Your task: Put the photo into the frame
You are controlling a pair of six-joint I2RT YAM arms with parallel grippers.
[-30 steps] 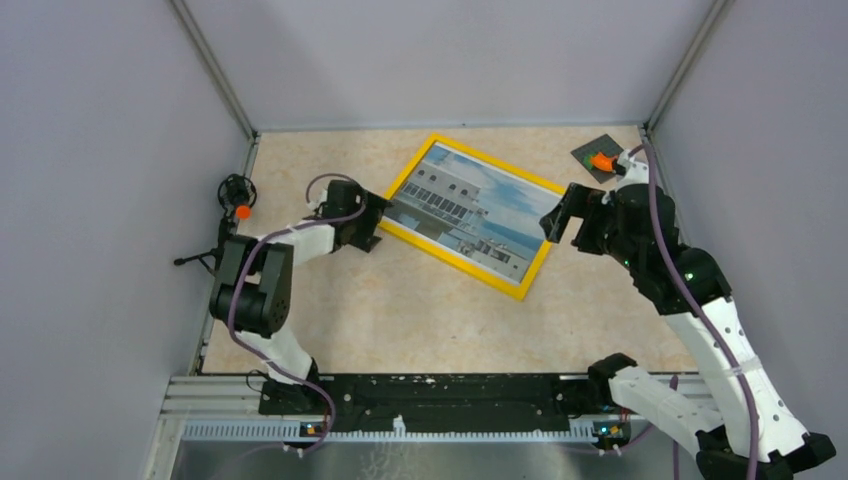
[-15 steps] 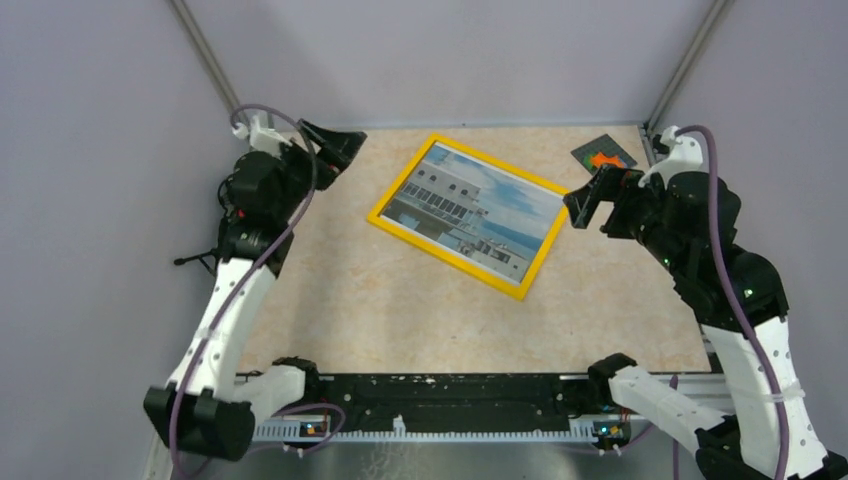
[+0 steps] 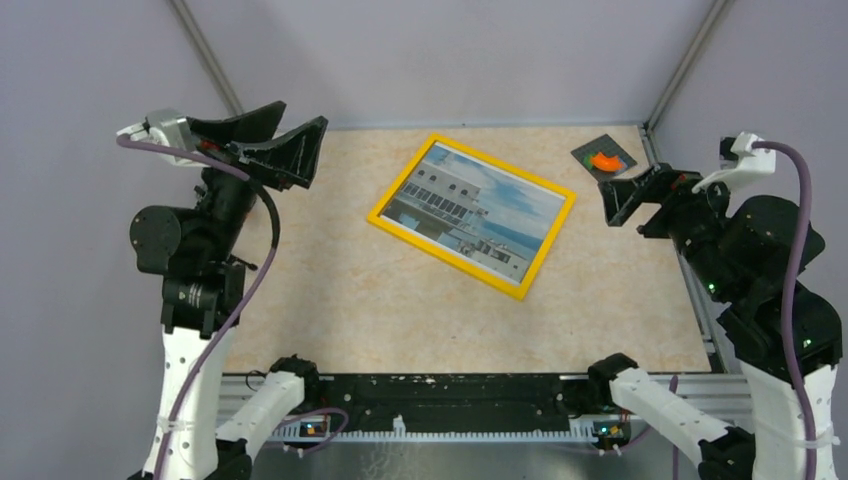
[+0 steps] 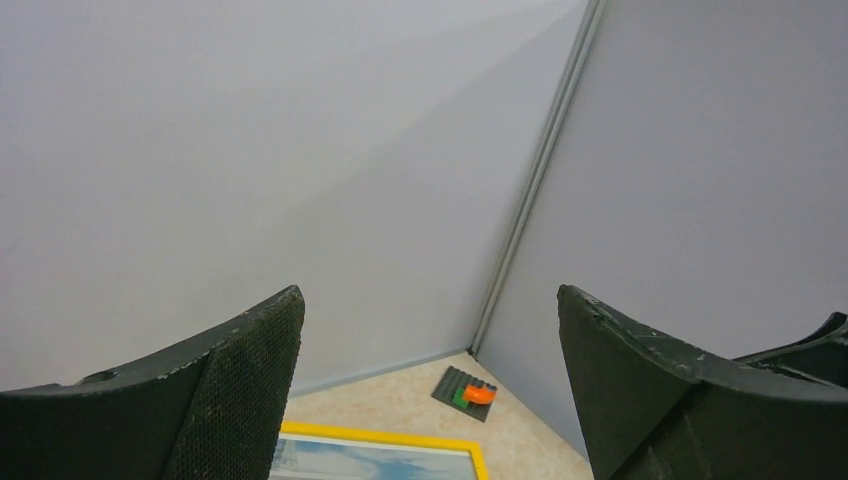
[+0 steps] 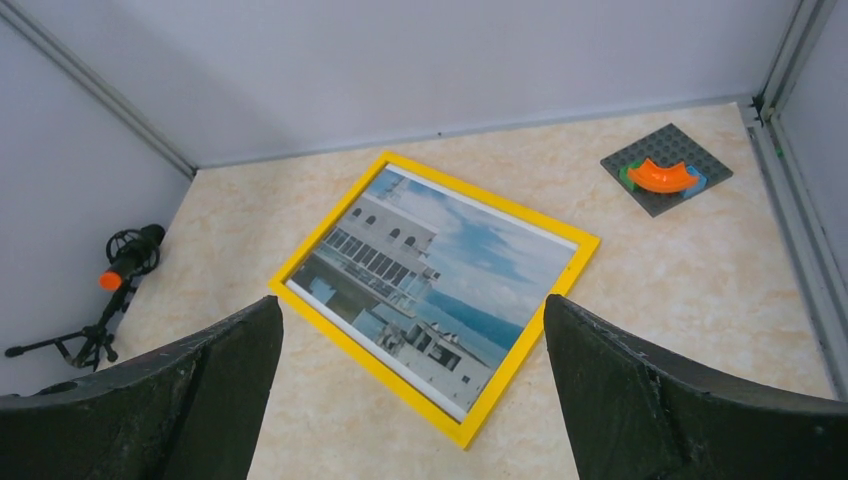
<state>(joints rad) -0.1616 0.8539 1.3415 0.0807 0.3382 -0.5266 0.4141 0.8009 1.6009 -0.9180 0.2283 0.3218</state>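
Observation:
The yellow frame lies flat and askew on the beige table. The photo of a white building and blue sky lies inside it. Both show in the right wrist view, frame and photo. A corner of the frame shows in the left wrist view. My left gripper is open and empty, raised high at the far left, apart from the frame. My right gripper is open and empty, raised at the right, apart from the frame.
A grey studded plate with an orange curved piece sits at the far right corner. A small black tripod with an orange tip stands by the left wall. Grey walls close in the table on three sides.
Both arms have lifted up and back from the frame's edges, the left to the far left, the right to the right. The frame with the photo has stayed flat.

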